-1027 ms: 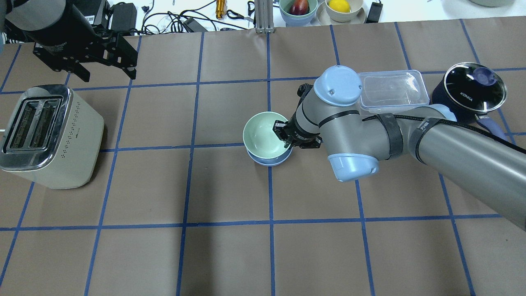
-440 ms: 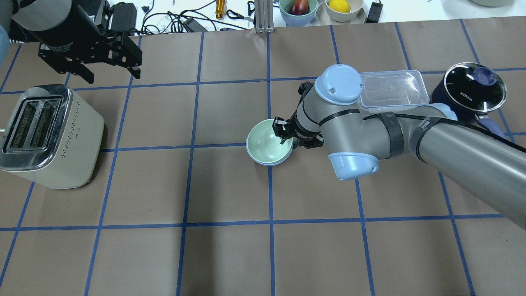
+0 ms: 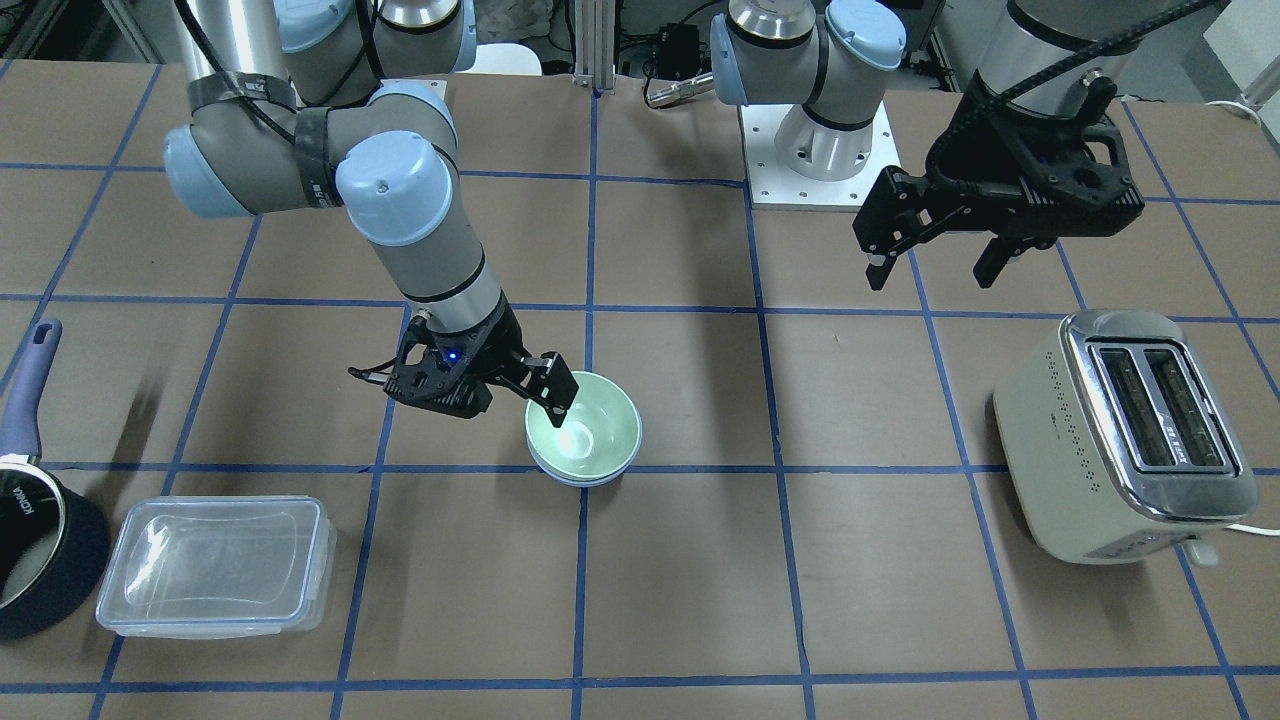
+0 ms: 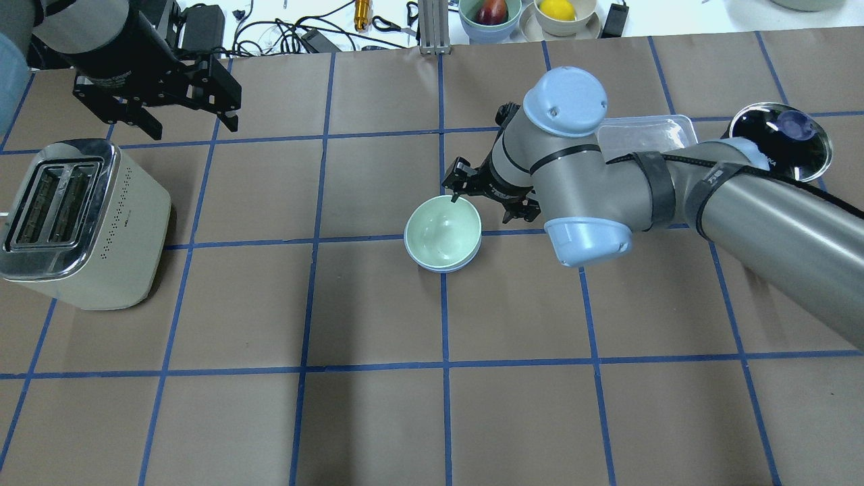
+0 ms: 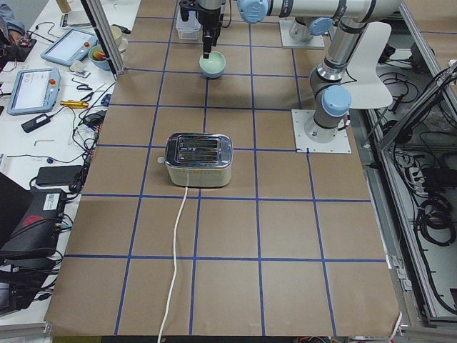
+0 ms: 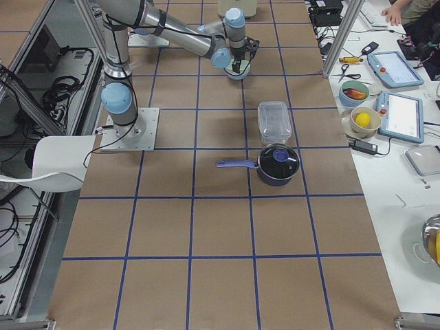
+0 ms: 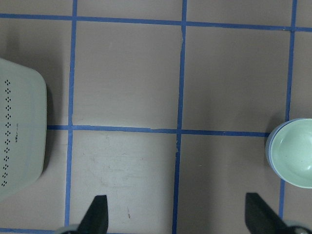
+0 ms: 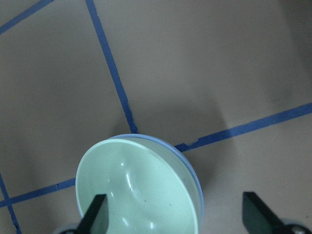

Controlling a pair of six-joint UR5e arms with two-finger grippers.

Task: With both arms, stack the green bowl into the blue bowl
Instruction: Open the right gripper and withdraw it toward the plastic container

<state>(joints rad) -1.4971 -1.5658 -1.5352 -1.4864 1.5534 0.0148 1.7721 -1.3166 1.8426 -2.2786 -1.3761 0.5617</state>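
Observation:
The green bowl [image 4: 442,231] sits nested inside the blue bowl [image 4: 451,268], of which only a thin rim shows, near the table's middle. Both also show in the front view, green [image 3: 583,430] over blue [image 3: 587,482]. My right gripper [image 4: 480,208] is open and empty, raised just over the bowls' far right edge. In the right wrist view its fingers [image 8: 96,214] straddle the green bowl [image 8: 139,190] from above. My left gripper [image 4: 190,123] is open and empty, hovering far off at the back left, beyond the toaster.
A cream toaster [image 4: 74,223] stands at the left. A clear plastic container [image 4: 641,135] and a dark saucepan [image 4: 779,142] sit at the back right, partly behind my right arm. Fruit bowls and cables lie beyond the table's far edge.
My right gripper lowered the green bowl into the blue bowl, let go of its rim, opened wide and drew up and back. My left gripper drifted slightly right.

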